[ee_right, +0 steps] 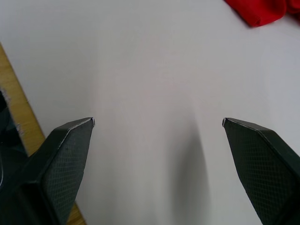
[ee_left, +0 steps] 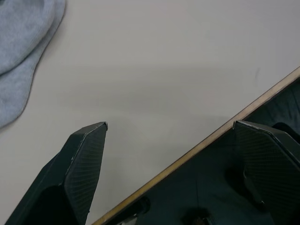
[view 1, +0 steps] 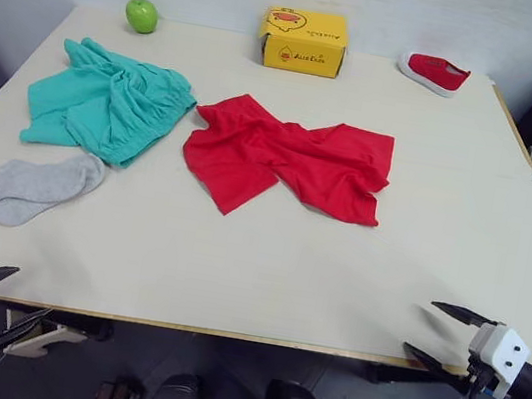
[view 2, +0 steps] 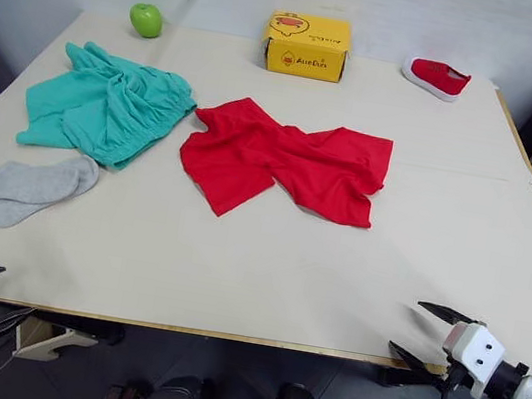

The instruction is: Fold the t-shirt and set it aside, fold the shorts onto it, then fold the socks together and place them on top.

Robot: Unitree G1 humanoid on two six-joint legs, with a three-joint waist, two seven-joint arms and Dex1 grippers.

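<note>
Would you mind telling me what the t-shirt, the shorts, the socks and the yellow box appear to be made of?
T-shirt: soft matte red fabric, probably cotton jersey, lying in limp creases.
Shorts: thin teal cloth, gathered into fine folds at the waistband.
Socks: light grey knit, slightly fuzzy-looking.
Yellow box: likely printed cardboard, with crisp edges and a smooth face.

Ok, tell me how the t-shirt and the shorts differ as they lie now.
The t-shirt is bright red; the shorts are teal. The t-shirt lies near the middle of the table, while the shorts lie toward the robot's left, near the socks. The shorts show a gathered waistband; the t-shirt shows none. Both are crumpled, unfolded and untouched by either gripper.
</note>
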